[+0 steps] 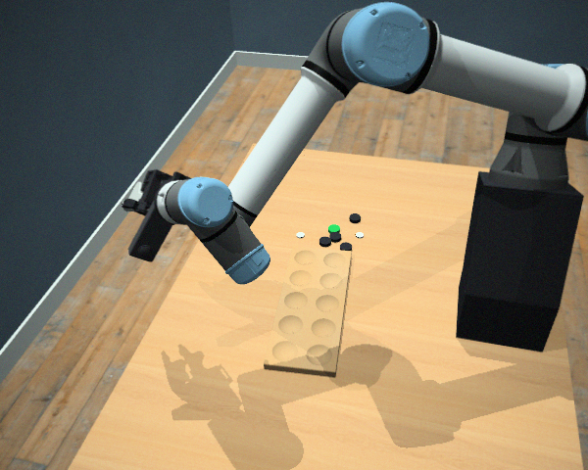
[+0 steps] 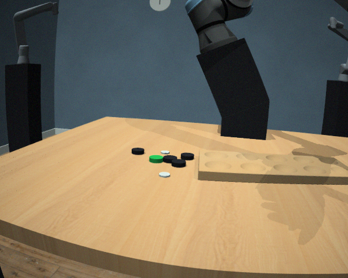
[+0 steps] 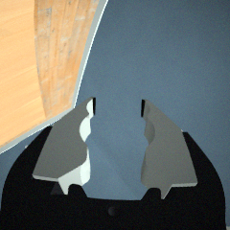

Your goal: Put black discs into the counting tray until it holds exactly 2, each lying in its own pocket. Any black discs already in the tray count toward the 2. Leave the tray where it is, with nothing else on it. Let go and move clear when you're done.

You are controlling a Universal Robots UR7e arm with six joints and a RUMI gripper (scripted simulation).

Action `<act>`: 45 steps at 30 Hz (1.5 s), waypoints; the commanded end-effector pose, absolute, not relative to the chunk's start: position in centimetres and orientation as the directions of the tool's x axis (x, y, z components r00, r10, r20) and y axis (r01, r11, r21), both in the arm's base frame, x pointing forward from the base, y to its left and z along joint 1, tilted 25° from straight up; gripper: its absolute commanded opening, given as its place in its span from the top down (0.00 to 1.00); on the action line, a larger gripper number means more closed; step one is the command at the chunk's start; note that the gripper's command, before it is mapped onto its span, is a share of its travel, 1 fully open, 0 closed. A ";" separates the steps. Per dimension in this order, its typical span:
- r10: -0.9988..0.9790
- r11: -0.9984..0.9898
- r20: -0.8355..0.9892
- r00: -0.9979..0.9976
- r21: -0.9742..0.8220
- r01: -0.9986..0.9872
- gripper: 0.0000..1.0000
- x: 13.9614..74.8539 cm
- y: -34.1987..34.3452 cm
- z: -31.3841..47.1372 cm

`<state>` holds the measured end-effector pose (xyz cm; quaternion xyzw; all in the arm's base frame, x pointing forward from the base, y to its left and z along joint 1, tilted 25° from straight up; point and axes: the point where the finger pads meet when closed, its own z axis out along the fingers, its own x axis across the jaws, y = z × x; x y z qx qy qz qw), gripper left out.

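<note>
The wooden counting tray (image 1: 312, 310) lies in the middle of the table, and all its pockets are empty; it also shows in the exterior view (image 2: 276, 168). Several black discs lie on the table just beyond its far end: one nearest the tray (image 1: 345, 247), two close together (image 1: 335, 236) (image 1: 324, 241), and one farther off (image 1: 355, 217). My gripper (image 1: 130, 198) hangs high over the table's left edge, far from the discs and pointing out over the floor. In the wrist view the gripper (image 3: 117, 107) has its fingers part closed, with a gap and nothing between them.
A green disc (image 1: 333, 228) touches the black cluster. Two small white discs (image 1: 300, 234) (image 1: 359, 234) lie either side of it. The arm's black pedestal (image 1: 516, 258) stands at the table's right side. A grey kerb (image 1: 132, 176) borders the wooden floor on the left.
</note>
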<state>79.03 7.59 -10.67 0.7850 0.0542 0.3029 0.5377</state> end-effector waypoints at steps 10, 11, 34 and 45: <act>0.306 -0.555 0.509 0.805 0.782 -0.283 0.72 82.3 4.9 -5.6; 0.293 -0.567 0.517 0.804 0.771 -0.288 0.72 82.5 4.6 -5.2; -0.028 -0.741 0.611 0.791 0.519 -0.426 0.72 81.6 -0.9 3.0; -0.214 -0.764 0.605 0.767 0.385 -0.517 0.72 78.7 -2.9 6.1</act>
